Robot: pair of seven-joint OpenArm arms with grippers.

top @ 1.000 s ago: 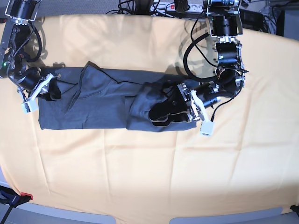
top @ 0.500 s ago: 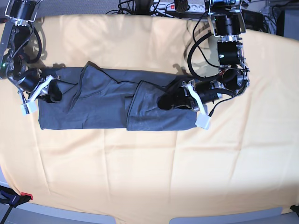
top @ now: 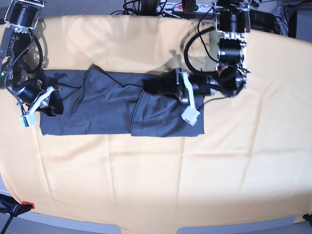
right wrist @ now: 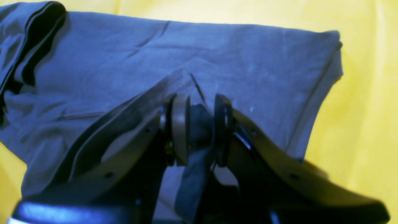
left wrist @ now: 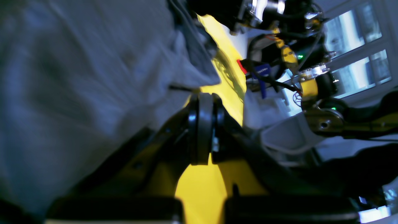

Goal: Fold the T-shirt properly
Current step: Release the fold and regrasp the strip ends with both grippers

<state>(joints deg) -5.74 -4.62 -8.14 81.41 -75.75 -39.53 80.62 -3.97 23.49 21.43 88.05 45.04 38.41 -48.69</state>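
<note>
The dark blue-grey T-shirt (top: 107, 109) lies as a long band across the orange-yellow cloth (top: 156, 175), with its right part folded over as a flap. My left gripper (top: 147, 86) is at the flap's upper left corner. In the left wrist view its pads (left wrist: 200, 130) are pressed together, with the shirt's edge (left wrist: 77, 77) meeting the tips. My right gripper (top: 56, 107) is at the shirt's left end. In the right wrist view it (right wrist: 201, 102) is part open over a bunched ridge of the shirt (right wrist: 248, 56).
Cables and a power strip (top: 165, 7) lie along the far edge of the table. A clamp (top: 14, 207) sits at the near left corner. In the left wrist view, arm joints and wiring (left wrist: 311, 87) show beyond the yellow cloth (left wrist: 202, 183).
My left gripper has closed and moved up and left, from the flap's middle to its upper left corner. My right gripper has shifted slightly down at the shirt's left end.
</note>
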